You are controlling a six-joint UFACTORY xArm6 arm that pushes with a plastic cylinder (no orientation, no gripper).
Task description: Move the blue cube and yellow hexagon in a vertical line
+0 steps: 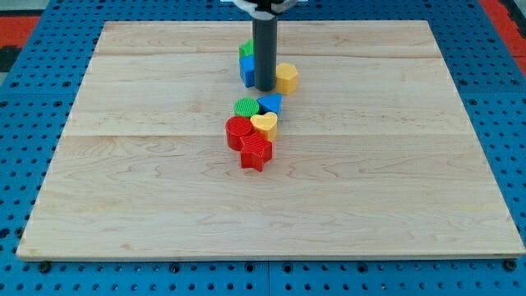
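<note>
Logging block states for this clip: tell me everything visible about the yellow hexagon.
The yellow hexagon is a small, matte, solid-looking prism lying flat on the wooden board, near the view's top centre. My tip stands just at its left, seemingly touching it, with the blue cube on the rod's far side. No other block touches it.

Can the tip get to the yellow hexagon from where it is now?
Probably yes. My tip stands between the blue cube and the yellow hexagon, just at the hexagon's left side in the view, and nothing lies between them.
</note>
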